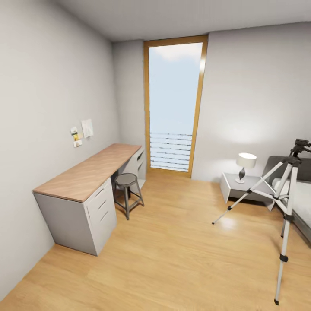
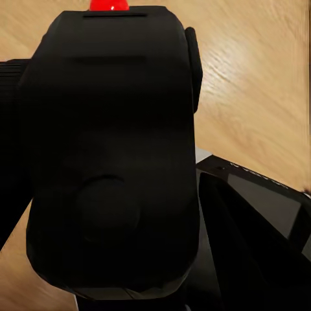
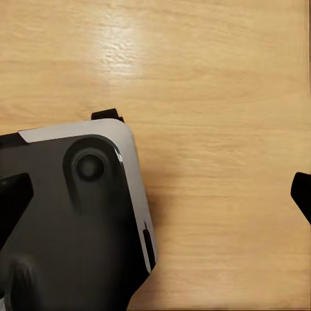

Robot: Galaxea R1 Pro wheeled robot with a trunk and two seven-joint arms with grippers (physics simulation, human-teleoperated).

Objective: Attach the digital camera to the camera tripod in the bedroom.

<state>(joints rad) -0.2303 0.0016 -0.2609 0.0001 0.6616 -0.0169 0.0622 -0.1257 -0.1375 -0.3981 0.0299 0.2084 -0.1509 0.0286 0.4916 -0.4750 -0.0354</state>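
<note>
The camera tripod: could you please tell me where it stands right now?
In the head view, the camera tripod stands on the wood floor at the right, beside the bed and near the nightstand with its lamp.

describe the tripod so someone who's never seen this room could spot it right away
Start at the tall wood-framed window on the far wall, then look right toward the grey bed and its bedside lamp. The camera tripod stands on the wood floor before the bed. Nothing else has three thin silver-white splayed legs and a black head.
</note>
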